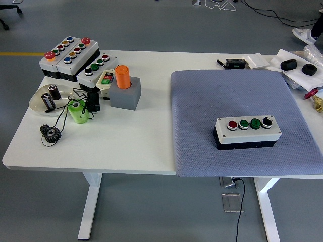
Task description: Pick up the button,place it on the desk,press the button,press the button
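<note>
A white button box (247, 132) with a black base lies on the grey mat (202, 101) on the right half of the white table (131, 146). Its top carries a red button (232, 124), two green buttons (250, 123) and a black knob (267, 121). Neither of my hands is in view.
At the table's left stand three more button boxes (70, 55), a small pendant switch (106, 77), an orange cylinder in a grey block (124, 88), a clear dish with batteries (48, 98), a green roll (78, 111) and a black gear (50, 133). Small parts lie at the far right (298, 65). A shoe (303, 34) shows at the top right.
</note>
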`<state>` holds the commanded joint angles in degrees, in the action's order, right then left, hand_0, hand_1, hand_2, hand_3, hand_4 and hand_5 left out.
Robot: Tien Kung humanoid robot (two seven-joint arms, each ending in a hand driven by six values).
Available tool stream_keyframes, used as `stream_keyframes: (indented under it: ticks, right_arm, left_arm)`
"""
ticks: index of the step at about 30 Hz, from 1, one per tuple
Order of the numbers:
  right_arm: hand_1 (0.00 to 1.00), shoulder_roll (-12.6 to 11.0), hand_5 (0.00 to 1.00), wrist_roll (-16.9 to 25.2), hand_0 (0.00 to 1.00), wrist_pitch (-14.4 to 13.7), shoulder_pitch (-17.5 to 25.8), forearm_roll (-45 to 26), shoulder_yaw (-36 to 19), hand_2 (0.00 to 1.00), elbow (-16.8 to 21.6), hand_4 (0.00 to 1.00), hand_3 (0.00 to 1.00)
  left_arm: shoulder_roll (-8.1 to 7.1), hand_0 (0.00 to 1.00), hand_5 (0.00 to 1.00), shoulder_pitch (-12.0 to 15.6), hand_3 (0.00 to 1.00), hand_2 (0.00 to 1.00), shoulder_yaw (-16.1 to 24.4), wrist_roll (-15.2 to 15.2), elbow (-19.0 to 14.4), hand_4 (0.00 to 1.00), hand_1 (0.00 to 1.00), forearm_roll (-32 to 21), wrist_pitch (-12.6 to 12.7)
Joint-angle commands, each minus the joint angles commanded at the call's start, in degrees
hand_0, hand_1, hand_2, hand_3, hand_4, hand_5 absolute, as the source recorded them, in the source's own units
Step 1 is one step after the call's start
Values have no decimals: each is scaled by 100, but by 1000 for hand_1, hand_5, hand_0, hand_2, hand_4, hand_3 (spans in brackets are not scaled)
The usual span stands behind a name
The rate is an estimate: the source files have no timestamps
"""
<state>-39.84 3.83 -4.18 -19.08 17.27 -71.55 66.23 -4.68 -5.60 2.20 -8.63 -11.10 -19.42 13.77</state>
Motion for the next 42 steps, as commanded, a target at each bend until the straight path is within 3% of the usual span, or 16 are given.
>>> stream_keyframes:
  ticks: [1, 23, 33, 42]
  right_arm:
    - [787, 2, 695, -11, 860, 17, -3, -1, 1, 827, 2, 575, 820]
    - [752, 36, 706, -133, 830, 335, 2, -216, -2, 780, 2, 566, 788]
    - [750, 86, 709, -75, 824, 369, -2, 588, 14, 770, 57, 564, 784]
    - [748, 115, 715, -41, 820, 433, -23, 837, 24, 766, 65, 561, 799]
  left_arm:
    - [0, 708, 998, -1, 665, 786, -3, -2, -1, 441, 770, -5, 0]
    - [6, 707, 998, -10, 665, 786, 63, 32, 2, 441, 770, 81, 10]
    - [3, 707, 998, -8, 666, 786, 59, 32, -3, 441, 770, 88, 4]
    - [-6, 707, 998, -10, 666, 786, 19, 19, -9, 441, 770, 47, -1]
